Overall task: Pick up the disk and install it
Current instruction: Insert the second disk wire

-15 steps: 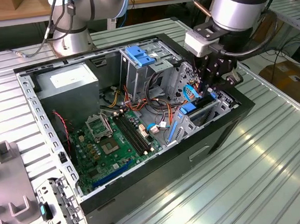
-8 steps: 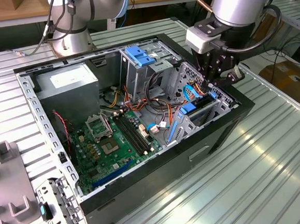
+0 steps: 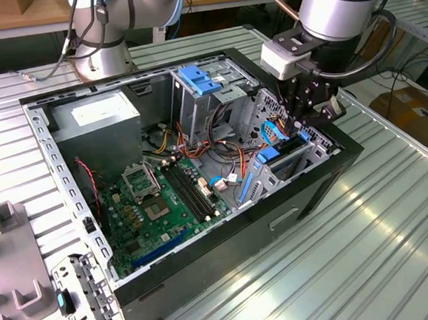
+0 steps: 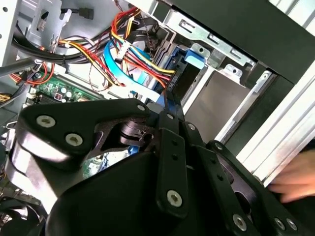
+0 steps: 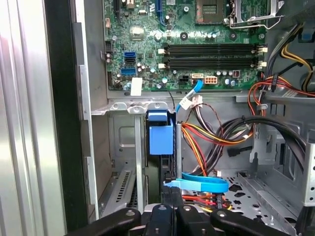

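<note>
Disk (image 5: pixel 160 147) stands on edge, partly down in the drive bay (image 3: pixel 306 156) at your computer case's (image 3: pixel 293 220) front corner, your gripper (image 5: pixel 170 204) clenched on its top edge; any tilt could jam it or snag nearby cables (image 5: pixel 211 137).

A ribbed silver metal table (image 3: pixel 397 220) carries an open black desktop computer case (image 3: pixel 228 240), lying on its side with the green motherboard facing up. Near the exterior view's left edge, a flat grey moulded fixture with raised blocks (image 3: pixel 10 257) lies on the table, and just beside the case's corner rests a grey perforated metal bracket with a small teal tab (image 3: pixel 80 296).
</note>
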Available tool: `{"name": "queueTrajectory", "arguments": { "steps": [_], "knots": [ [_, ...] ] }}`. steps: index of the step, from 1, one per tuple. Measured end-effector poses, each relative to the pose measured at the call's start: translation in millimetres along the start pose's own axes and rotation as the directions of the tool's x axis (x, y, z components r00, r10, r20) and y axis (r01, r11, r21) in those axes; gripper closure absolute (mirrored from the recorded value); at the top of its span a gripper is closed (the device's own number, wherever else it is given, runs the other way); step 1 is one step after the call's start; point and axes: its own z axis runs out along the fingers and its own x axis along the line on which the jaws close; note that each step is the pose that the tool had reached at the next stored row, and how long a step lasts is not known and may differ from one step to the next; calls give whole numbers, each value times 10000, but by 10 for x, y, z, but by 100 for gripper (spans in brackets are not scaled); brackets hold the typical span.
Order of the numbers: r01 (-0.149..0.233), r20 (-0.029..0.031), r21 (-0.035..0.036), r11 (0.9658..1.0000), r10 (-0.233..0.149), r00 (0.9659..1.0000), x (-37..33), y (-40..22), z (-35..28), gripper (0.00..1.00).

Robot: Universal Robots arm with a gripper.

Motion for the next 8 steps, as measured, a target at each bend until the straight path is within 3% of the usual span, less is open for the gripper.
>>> {"name": "queueTrajectory", "arguments": {
  "steps": [8],
  "knots": [
    [0,2,-18,10000,0,10000,-1,-23,4,89]
  ]
}}
